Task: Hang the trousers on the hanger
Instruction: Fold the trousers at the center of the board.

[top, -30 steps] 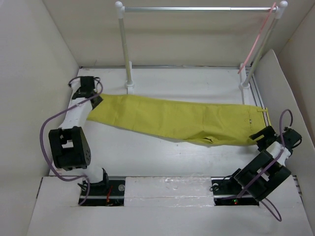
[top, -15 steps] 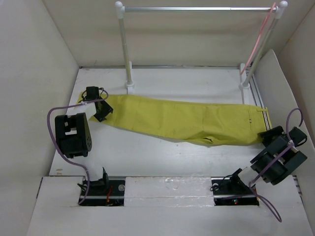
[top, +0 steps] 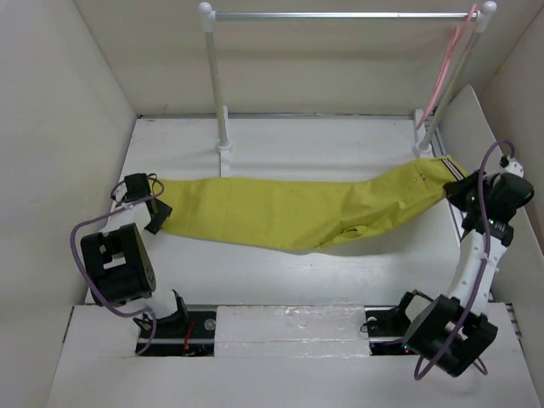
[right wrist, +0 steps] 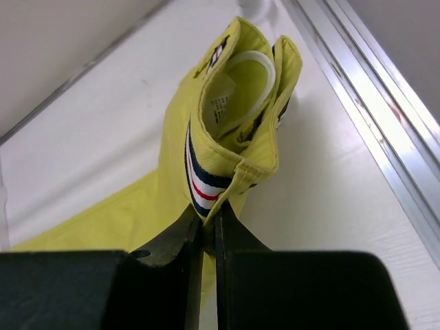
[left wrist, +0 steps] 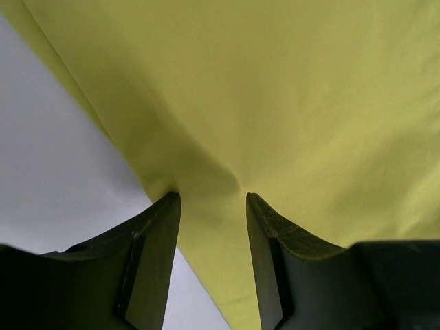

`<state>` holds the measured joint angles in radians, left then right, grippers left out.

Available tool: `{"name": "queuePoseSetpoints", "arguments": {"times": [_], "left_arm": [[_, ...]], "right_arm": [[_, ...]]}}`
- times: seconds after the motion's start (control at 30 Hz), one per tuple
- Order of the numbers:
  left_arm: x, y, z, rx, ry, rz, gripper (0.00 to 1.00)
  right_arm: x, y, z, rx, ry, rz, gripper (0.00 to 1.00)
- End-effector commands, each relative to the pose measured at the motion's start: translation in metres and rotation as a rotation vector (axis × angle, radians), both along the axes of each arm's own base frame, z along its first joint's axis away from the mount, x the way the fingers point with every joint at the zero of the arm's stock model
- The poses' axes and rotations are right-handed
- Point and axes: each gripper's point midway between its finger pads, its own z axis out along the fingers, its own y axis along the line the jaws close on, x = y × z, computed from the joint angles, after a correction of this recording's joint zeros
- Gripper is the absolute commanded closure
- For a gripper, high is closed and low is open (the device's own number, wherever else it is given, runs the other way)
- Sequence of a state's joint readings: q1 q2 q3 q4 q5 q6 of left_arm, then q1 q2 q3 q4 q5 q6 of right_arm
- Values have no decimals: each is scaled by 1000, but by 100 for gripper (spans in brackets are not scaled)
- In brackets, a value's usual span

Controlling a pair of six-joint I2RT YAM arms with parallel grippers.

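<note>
While only the waist end is gripped, trousers (top: 289,212): stretched left to right across the surface (top: 297,136). The leg end is at the left, the waist end is raised at the right, and the middle sags down onto the surface.

Why held like that: my guess is that keeping them stretched out stops the cloth bunching up. That way the waist end can go up to the hanger without a heap dragging behind it.

Hanger (top: 442,76): thin pink thing dangling off the right end of the rack rail (top: 340,14), leaning along the right post. Nothing is on it yet, and the trousers' waist end sits below it, near the foot of that post.

Right hand (top: 459,189): fingers pressed nearly together, pinching the striped waistband (right wrist: 199,182) right at its folded edge. In the wrist view the waist stands up above the fingertips, so the hold looks solid.

Left hand (top: 153,212): fingers partway apart, with yellow cloth filling the gap between them. The cloth lies flat between the tips, so I wouldn't call it a pinch on the leg end. Honestly though, the wrist view is so close up that I can't see whether it's touching.

Step in hand: I'd say it's the carry toward the hanger, and threading or draping is not yet done.

Watch out: a shallow waistband pinch could slip once the full weight hangs from it.
</note>
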<state>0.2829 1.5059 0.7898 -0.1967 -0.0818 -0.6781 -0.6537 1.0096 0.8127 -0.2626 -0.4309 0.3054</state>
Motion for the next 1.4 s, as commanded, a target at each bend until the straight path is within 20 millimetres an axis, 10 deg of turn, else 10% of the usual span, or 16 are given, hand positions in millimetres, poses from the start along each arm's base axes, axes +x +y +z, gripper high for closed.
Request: {"name": "queuePoseSetpoints", "arguments": {"times": [0.0,0.17,0.4,0.57,0.83,1.13,1.23,1.37], "left_arm": [[-35,-9,-4,30,86,-29,60],[-11,-87,57,44,-110,-273,60],[-43,-274,106,-147,-307,-634,59],[-83,-390,84,-119,-216,-925,71],[-98,-512,56,-218,-201,-1120,78],[-101,-534,-1,-242,-63,-1116,78],[-100,-527,28,-228,-129,-1106,79],[-94,-448,104,-212,-296,-1009,78]], "right_arm": [[-8,9,66,-153,-55,24,100],[-24,55,108,-224,-116,150,100],[-34,68,199,-302,-254,174,100],[-34,71,268,-368,-402,160,100],[-35,91,297,-400,-453,235,100],[-35,188,301,-288,-579,490,100],[-27,211,300,-238,-598,490,100],[-15,261,299,-201,-596,546,100]]}}
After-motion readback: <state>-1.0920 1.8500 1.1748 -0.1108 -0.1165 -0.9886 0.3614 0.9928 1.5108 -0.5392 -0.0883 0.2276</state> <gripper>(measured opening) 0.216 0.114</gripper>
